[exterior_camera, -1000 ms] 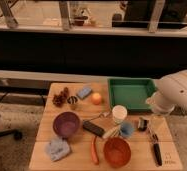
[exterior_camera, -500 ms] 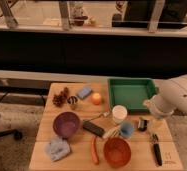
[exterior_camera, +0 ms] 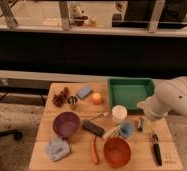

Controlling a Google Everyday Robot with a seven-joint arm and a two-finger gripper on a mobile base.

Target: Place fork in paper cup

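Since the earlier frames the arm (exterior_camera: 173, 104) has crept left and a little lower, bringing the gripper (exterior_camera: 143, 123) in over the right side of the table (exterior_camera: 43, 159). Nothing on the table has shifted.

In the camera view (the only one), the gripper hangs just below the arm's pale elbow, just right of the blue cup (exterior_camera: 126, 129) and below the green tray (exterior_camera: 131, 93). How wide it stands I cannot tell, nor whether it has hold of anything.

The fork (exterior_camera: 98, 116) lies flat on the wood, its long axis roughly left to right and slightly tilted, with one end close to the base of the paper cup (exterior_camera: 119, 114). It is to the left of that cup, between it and the purple bowl (exterior_camera: 66, 124). So the fork is on the far side of the paper cup from the gripper, which I judge must cross over both cups to reach it.

The paper cup stands upright; its inside is not clear enough to judge. The tray, purple bowl and orange bowl (exterior_camera: 117, 151) show nothing in them.
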